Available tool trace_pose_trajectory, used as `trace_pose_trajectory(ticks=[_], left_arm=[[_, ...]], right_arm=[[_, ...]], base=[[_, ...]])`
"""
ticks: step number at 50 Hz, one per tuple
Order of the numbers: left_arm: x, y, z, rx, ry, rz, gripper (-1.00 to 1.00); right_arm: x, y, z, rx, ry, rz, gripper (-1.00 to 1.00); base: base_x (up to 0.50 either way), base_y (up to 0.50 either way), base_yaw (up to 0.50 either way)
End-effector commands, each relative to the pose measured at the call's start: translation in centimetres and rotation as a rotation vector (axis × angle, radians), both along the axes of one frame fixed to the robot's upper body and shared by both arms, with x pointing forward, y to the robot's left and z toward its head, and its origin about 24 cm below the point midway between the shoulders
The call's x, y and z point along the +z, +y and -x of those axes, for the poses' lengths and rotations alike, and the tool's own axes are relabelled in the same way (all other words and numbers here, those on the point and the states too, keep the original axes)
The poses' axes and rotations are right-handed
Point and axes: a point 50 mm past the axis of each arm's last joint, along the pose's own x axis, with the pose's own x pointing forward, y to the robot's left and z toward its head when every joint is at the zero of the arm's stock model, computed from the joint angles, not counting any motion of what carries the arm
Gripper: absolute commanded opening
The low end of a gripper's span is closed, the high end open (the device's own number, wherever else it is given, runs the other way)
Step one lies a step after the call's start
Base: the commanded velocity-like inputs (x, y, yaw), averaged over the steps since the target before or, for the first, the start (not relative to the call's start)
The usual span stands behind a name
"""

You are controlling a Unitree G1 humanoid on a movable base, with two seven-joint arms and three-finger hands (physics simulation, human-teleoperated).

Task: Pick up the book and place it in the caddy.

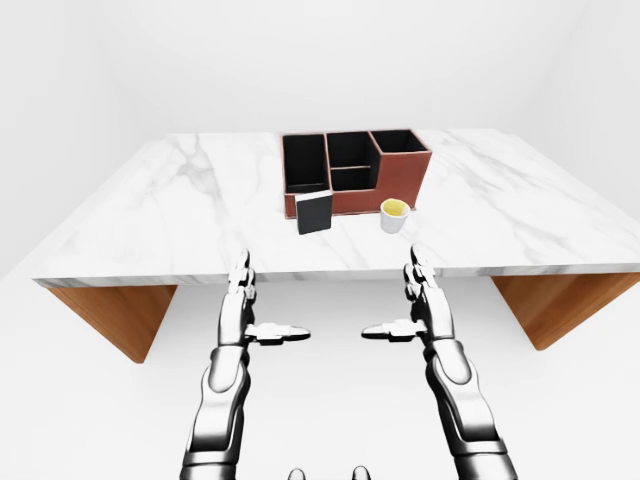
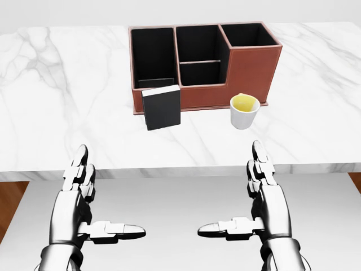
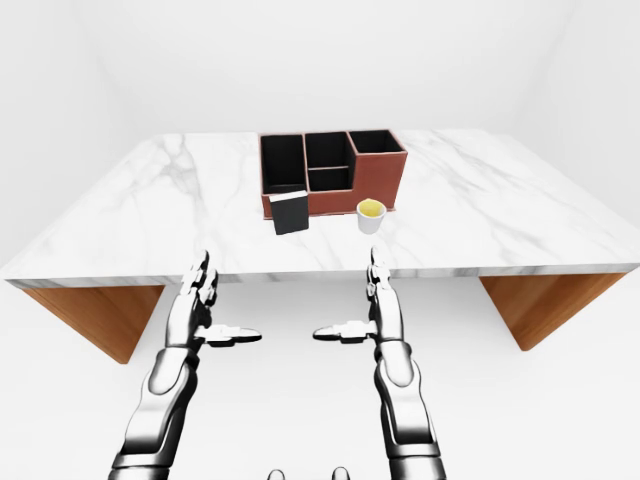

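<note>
Marble table (image 2: pixel 56 101); dark book (image 2: pixel 162 107) upright against red-brown caddy (image 2: pixel 248 68); both robot hands fingers apart, empty.

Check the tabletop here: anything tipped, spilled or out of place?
Nothing stands out. The book stands upright against the caddy, the cup sits upright beside it, and both hands are open, short of the table.
</note>
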Motion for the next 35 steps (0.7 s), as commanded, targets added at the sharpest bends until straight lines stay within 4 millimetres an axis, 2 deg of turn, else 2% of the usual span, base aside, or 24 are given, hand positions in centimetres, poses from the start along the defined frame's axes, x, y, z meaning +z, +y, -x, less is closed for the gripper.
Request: trace_pose_trajectory(ticks=[1, 8, 28, 29, 35], left_arm=[[-0.15, 0.52, -0.30, 0.000, 0.000, -0.022, 1.00], [-0.13, 0.53, -0.26, 0.003, 0.003, -0.029, 1.00], [-0.09, 0.48, -0.10, 0.002, 0.003, -0.039, 1.00], [-0.10, 0.48, -0.12, 0.001, 0.002, -0.040, 1.00], [-0.07, 0.50, -0.17, 0.001, 0.002, -0.040, 1.00]], right_arm=[[-0.15, -0.40, -0.05, 0.029, 0.002, 0.029, 1.00], [-0.53, -0.42, 0.17, 0.061, 0.012, -0.028, 1.00], [-0.53, -0.75, 0.02, 0.043, 0.018, -0.009, 1.00], [-0.47, -0.62, 0.11, 0.058, 0.020, -0.045, 1.00], [-0.50, -0.64, 0.09, 0.058, 0.020, -0.025, 1.00]], base=[[0.00, 0.00, 0.00], [0.00, 0.00, 0.00], [0.00, 0.00, 0.00], [0.00, 0.00, 0.00], [0.46, 0.00, 0.00]])
